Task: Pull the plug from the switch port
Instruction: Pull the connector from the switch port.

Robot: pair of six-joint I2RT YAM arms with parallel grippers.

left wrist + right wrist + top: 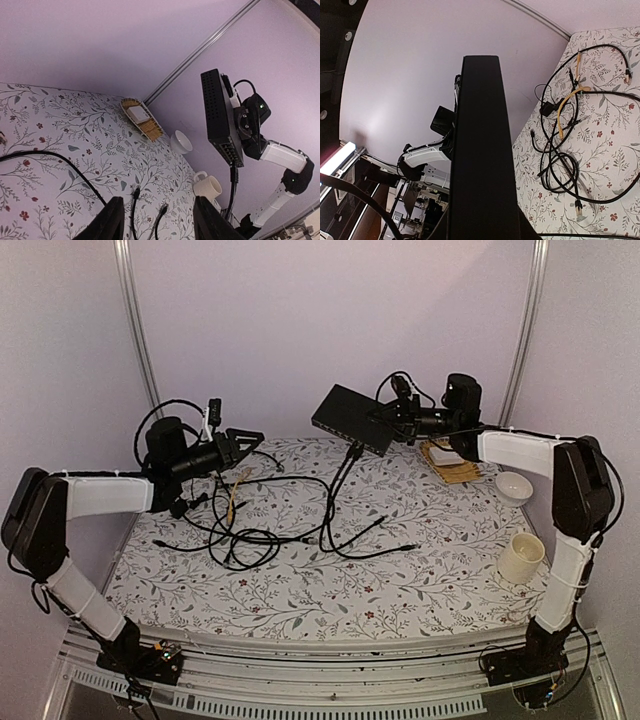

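Note:
My right gripper [402, 421] is shut on the switch [352, 418], a flat black box held tilted in the air over the table's back edge. In the right wrist view the switch [480, 150] fills the middle and hides the fingers. The left wrist view shows the switch [220, 117] with its port row facing down. Two black plugs sit in two ports, their cables hanging to the table. The same plugs show under the switch's near edge. My left gripper [240, 440] hovers far to the left, open and empty [159, 201].
A tangle of black cables [240, 525] with a yellow one [565, 107] lies mid-left on the floral cloth, loose plug ends [136, 191] among them. A woven tray [452, 465], a white bowl [514, 486] and a cream mug [521, 558] stand on the right.

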